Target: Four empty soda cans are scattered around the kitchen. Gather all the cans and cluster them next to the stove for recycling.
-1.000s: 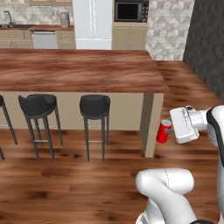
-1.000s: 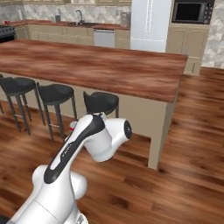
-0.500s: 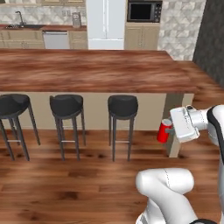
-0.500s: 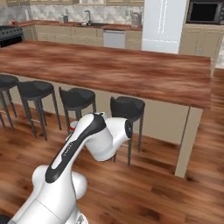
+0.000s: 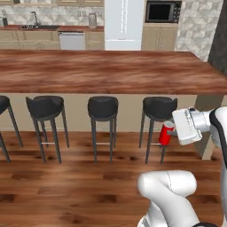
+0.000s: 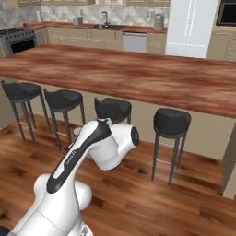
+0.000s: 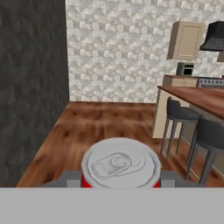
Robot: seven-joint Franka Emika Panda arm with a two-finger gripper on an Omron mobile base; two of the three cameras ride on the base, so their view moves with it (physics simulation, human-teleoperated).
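Red soda can (image 5: 166, 133) with silver top and pull tab, upright, clamped between the gripper (image 5: 174, 132) fingers, held in the air above the wood floor (image 5: 80, 177), in front of the rightmost bar stool (image 5: 158, 108) under the island counter (image 5: 102, 71). Hand view looks down on the can (image 7: 120, 165): silver lid, tab, thin red rim at both sides, grey finger pads (image 7: 70, 178) pressed against it left and right. Left base view gives the can's red side and the white hand just right of it; right base view has only a small red-and-silver sliver of the can (image 6: 77, 132) peeking past the arm's left edge. Right base view also has the stove (image 6: 17, 40) at the far left of the back wall, against the back counter (image 6: 83, 27) run, well apart from the can. Left base view has the microwave (image 5: 163, 11) and white fridge (image 5: 123, 23) behind the island. Hand view adds a patterned tile wall (image 7: 118, 48), a dark wall (image 7: 30, 78) at left, and two stools (image 7: 183, 116) along the island's edge at right.
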